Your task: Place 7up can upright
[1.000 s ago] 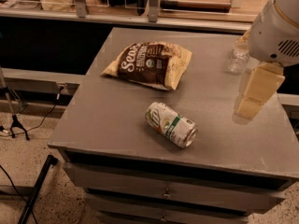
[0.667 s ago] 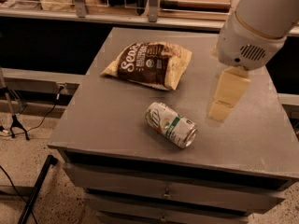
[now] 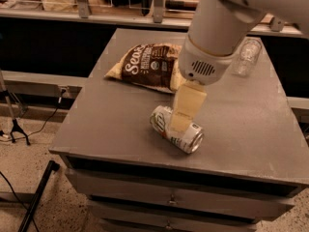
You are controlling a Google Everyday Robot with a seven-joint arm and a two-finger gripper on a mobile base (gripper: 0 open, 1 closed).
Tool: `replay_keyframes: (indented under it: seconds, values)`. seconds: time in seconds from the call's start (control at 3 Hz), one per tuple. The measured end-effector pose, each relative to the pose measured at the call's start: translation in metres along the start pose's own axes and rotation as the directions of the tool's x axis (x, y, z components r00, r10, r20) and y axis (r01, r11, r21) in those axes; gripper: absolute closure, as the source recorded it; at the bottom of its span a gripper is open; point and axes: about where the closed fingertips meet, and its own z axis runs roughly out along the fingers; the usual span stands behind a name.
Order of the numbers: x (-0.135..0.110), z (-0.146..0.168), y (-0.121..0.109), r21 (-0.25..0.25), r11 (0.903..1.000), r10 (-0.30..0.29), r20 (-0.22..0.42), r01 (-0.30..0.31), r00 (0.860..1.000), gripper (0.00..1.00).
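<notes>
Grey worktop [image 3: 251,129], chip bag [image 3: 145,66] at the back. Poised low at front-centre, gripper [image 3: 179,122] directly over the 7up can [image 3: 192,136], toppled on its side near the front edge, probably for seizing and righting. Spread or closed: cannot tell.

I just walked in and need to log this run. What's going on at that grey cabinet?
The robot arm's end effector is down at the 7up can, which lies on its side near the front edge of the grey cabinet top. The can is not yet upright, and I cannot tell whether it is gripped. A brown snack bag and a clear plastic bottle sit further back.
</notes>
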Motion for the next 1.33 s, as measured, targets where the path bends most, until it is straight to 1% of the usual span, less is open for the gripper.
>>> replay_keyframes:
  seconds: [0.33, 0.67, 1.0, 1.33]
  values:
    - [-0.016, 0.018, 0.005, 0.028, 0.9970, 0.073, -0.026, -0.072, 0.997, 0.00]
    - [-0.020, 0.034, 0.010, 0.045, 0.9837, 0.177, -0.059, -0.174, 0.983, 0.00]
    - [-0.020, 0.047, 0.018, 0.050, 0.9684, 0.248, -0.094, -0.244, 0.964, 0.00]
    - [-0.022, 0.061, 0.024, 0.051, 0.9599, 0.280, -0.119, -0.276, 0.953, 0.00]
